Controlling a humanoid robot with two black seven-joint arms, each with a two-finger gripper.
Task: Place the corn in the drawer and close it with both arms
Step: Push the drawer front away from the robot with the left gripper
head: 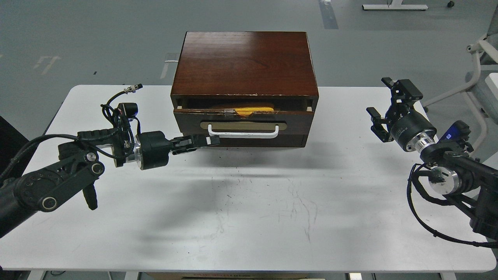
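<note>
The dark reddish-brown drawer [299, 118] with its white bar handle [243, 133] stands only a narrow gap open in the wooden cabinet [245, 62]. A strip of the yellow corn [255, 110] shows through the gap behind the chipped top edge; the rest is hidden. My left gripper [212, 141] is shut with nothing in it, its tips against the drawer front just below the handle's left end. My right gripper [385, 105] is open and empty, well to the right of the cabinet, above the table.
The cabinet stands at the back middle of the white table [249, 217]. A plain dark panel [268, 141] sits below the drawer. A white chair frame [480, 50] stands at the far right, off the table.
</note>
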